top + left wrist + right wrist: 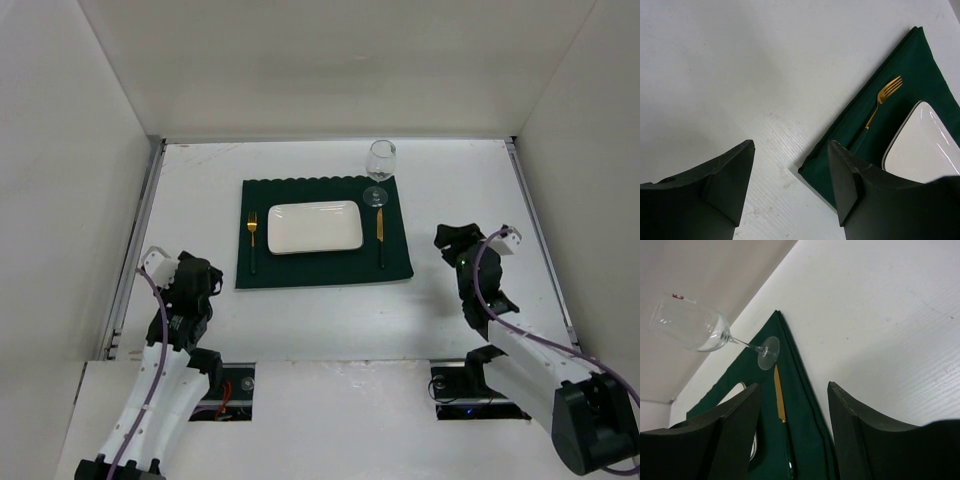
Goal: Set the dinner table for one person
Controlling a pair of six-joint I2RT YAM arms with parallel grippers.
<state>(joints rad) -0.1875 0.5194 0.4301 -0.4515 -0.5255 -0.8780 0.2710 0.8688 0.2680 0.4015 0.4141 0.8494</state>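
On the white dinner table (320, 310) lies a dark green placemat (322, 258). A small white rectangular plate (314, 227) sits in its middle. A gold fork (252, 236) with a dark handle lies left of the plate, a gold knife (381, 232) right of it. A clear wine glass (380, 170) stands upright at the mat's far right corner. My left gripper (212, 282) is open and empty, left of the mat's near left corner (812, 172). My right gripper (447, 243) is open and empty, right of the mat; its view shows knife (779, 395) and glass (695, 330).
Thin metal rails run along the table's left edge (135, 240) and right edge (540, 240). White walls (330, 60) enclose the table at the back and both sides. The arm bases sit at the near edge.
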